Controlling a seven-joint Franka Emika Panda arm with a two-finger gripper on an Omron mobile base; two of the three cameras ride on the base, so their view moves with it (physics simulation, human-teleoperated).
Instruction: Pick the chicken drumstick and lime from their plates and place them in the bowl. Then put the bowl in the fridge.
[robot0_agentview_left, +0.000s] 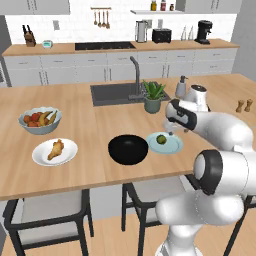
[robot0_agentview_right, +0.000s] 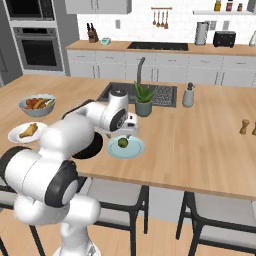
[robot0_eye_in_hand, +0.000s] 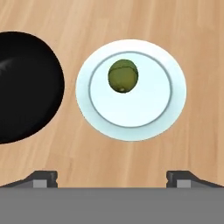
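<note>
Gripper (robot0_eye_in_hand: 112, 177): spread wide, nothing between the tips, hanging above the pale blue-green plate (robot0_eye_in_hand: 170, 109)
Lime (robot0_eye_in_hand: 123, 75): lying on that plate, a little off its middle
Black bowl (robot0_agentview_left: 128, 149): on the wooden counter (robot0_agentview_left: 90, 170), just beside the lime's plate, holding nothing
Chicken drumstick (robot0_agentview_left: 55, 149): on the white plate (robot0_agentview_left: 70, 155), near the fruit bowl (robot0_agentview_left: 40, 121)

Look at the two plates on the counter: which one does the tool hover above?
The pale blue-green plate holding the lime, right of the black bowl. The open tool hangs over it; the white plate with the chicken drumstick lies far left.
</note>
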